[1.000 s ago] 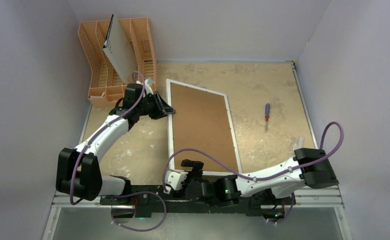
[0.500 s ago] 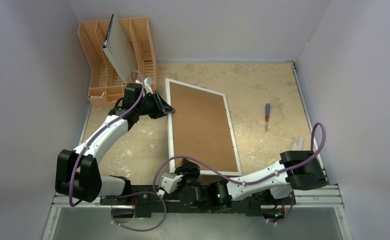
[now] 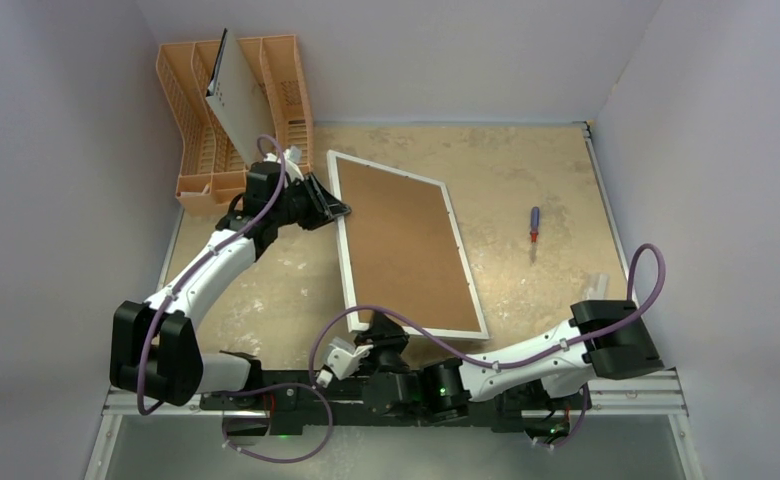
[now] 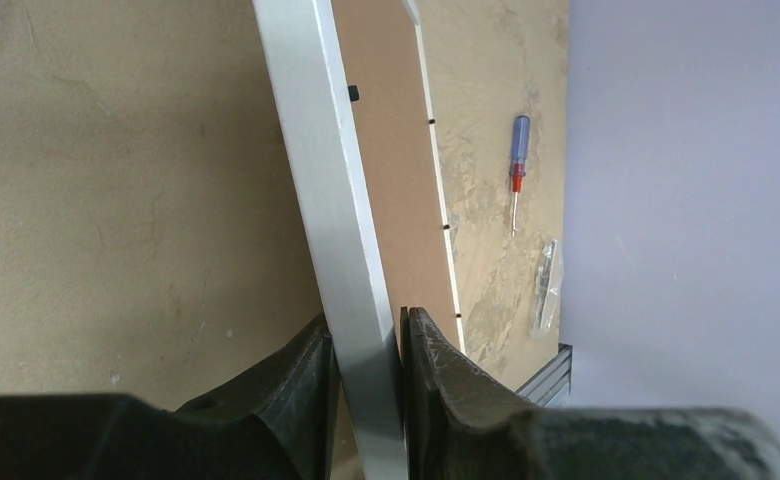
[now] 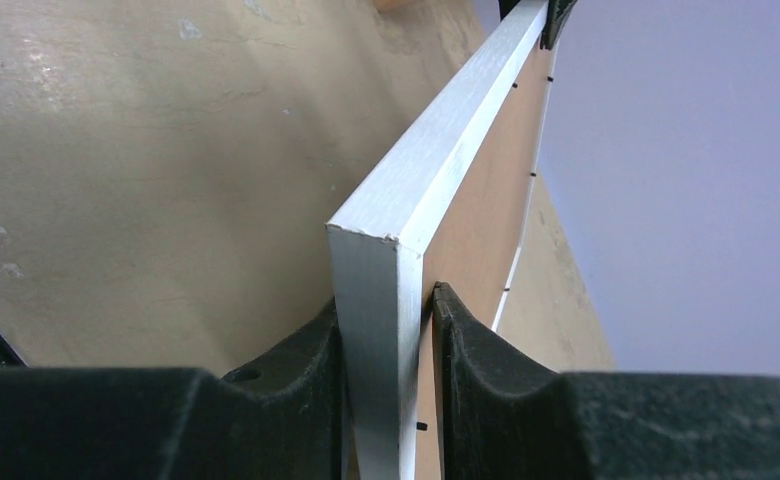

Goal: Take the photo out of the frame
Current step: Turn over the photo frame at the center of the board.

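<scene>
Two pincers, one frame. Nearest me, the right pincer point(image 3: 374, 330) sits at the near left corner of the frame point(image 3: 406, 245), its arm folded low along the near edge of the table point(image 3: 526, 160). From its own wrist camera, the right pincer point(image 5: 386, 305) is clamped narrow on the white border. One finger point(image 5: 296, 360) presses the outer face and the other the brown-backed side. The frame point(image 5: 446, 150) runs away from that camera toward its far corner.

Frame: brown fibreboard back facing up, narrow white border round it, lying long-ways near to far in the middle of the table. Its left long edge looks lifted; I cannot tell whether the right edge touches the table. Photo: its printed face is hidden in every view, only the backing shows.

Farther along the same left edge, near the far corner, the left pincer point(image 3: 334, 210) grips too. Its wrist view shows the left pincer point(image 4: 366, 320) closed tight on the white edge of the frame point(image 4: 316, 150), a finger on either side.

Right of the frame, well apart, a screwdriver point(image 3: 534, 228) with a blue and red handle lies on the table; it also shows in the left wrist view point(image 4: 516, 170).

Far left corner: orange rack point(image 3: 188, 100), with a grey-white board with small holes point(image 3: 236, 100) standing tilted in it.
</scene>
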Robot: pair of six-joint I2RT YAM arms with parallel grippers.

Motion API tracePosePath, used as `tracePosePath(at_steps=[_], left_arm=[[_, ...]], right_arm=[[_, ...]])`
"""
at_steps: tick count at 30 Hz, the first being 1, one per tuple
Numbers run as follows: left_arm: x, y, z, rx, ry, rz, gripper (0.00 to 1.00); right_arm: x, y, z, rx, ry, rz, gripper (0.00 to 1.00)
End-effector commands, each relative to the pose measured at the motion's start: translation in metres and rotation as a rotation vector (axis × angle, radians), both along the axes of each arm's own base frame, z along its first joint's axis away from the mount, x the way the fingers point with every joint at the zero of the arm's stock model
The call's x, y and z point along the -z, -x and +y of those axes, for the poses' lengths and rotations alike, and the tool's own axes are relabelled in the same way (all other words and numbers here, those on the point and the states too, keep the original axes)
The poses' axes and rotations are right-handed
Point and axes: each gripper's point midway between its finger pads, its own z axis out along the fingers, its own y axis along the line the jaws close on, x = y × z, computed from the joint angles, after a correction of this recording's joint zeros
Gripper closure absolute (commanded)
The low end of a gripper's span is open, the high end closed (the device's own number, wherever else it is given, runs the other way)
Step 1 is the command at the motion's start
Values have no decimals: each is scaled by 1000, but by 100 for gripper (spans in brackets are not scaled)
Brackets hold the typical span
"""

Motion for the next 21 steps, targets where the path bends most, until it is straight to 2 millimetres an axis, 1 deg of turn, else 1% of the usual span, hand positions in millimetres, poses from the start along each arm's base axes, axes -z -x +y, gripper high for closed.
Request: tracePosePath(at_steps=[1,5,7,10,13,17,19,20,21], left_arm=[[-28,-6,-1,55,-45,-146,70],[-32,-6,-1,58,-48,-152,58],[-38,-6,-1,59,-45,-174,51],[-51,-5,-1,57,-34,-212,43],[-68,-4,1,46,-27,-245,40],[-95,3,12,-5,-50,-298,37],[-112,8,21,-46,-64,-337,24],[-118,10,28,-78,-81,-349,23],[-125,13,35,-113,-96,-361,20]], right_arm=[[-38,-5,2,79,-256,62,94],[-35,-3,1,74,-274,85,99],[-34,-3,1,72,-279,93,100],[-34,-2,1,69,-286,104,100],[-36,-2,-1,75,-298,107,100],[-43,-3,-4,81,-342,127,100],[-47,-2,-5,75,-362,141,100],[-48,-1,-5,73,-371,148,100],[-49,-1,-6,72,-382,153,100]])
